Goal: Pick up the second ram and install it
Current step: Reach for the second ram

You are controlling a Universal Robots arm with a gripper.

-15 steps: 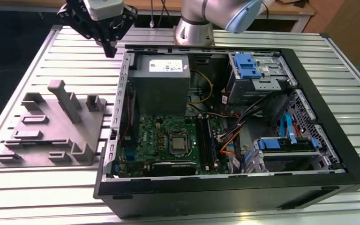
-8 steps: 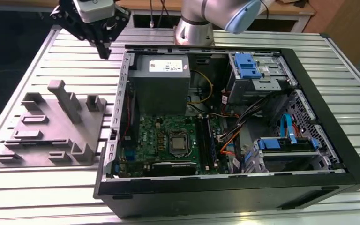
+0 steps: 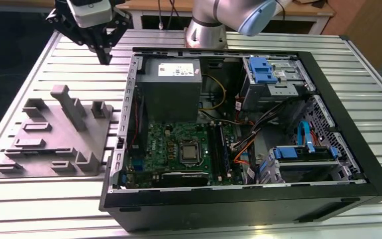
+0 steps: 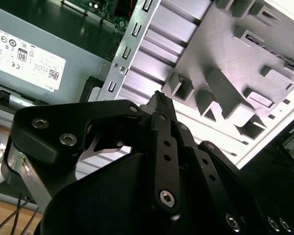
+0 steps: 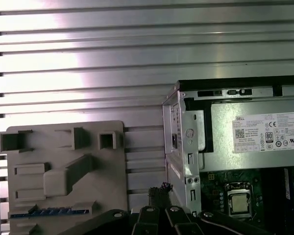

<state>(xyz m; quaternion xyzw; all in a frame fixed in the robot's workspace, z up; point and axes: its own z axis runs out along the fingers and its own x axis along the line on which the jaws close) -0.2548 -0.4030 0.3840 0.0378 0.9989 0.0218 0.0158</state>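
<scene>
Second ram (image 5: pixel 49 212) seems to be the thin bluish strip lying in the grey tray (image 5: pixel 110 188), well apart from the jaws, which are pinched together and hold nothing, so they should open, line up with it and come straight down gently.

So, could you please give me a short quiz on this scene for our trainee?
1. True or false: the gripper hangs over the motherboard.
2. Where does the tray lie? A in the case; B on the table; C on the power supply.
3. What sits mid-motherboard?
Key: 1 false, it hangs over the table. 2 B. 3 The CPU socket.
</scene>
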